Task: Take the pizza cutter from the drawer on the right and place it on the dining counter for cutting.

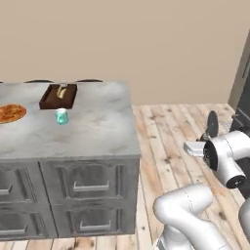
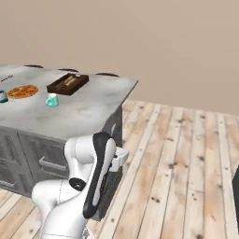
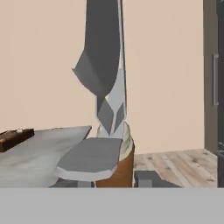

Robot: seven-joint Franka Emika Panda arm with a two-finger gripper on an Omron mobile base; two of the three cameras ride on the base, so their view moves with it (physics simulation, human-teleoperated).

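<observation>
The counter (image 1: 93, 132), a marble-topped island with grey panelled drawer fronts, is standing on a plank floor (image 1: 171, 146). A brown tray (image 1: 58, 96) is sitting near the far edge of its top, with a small teal cup (image 1: 61, 116) just in front of the tray, toward the near edge. A pizza (image 1: 10, 113) is lying further along the top, well apart from the right-hand corner.

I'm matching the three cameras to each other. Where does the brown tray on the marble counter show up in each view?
Left base view: brown tray upper left, on the dining counter.
Right base view: tray upper left, near the counter's far edge.
Hand view: tray at left edge, mid height.
Shared landmark: the marble top it sits on.
</observation>
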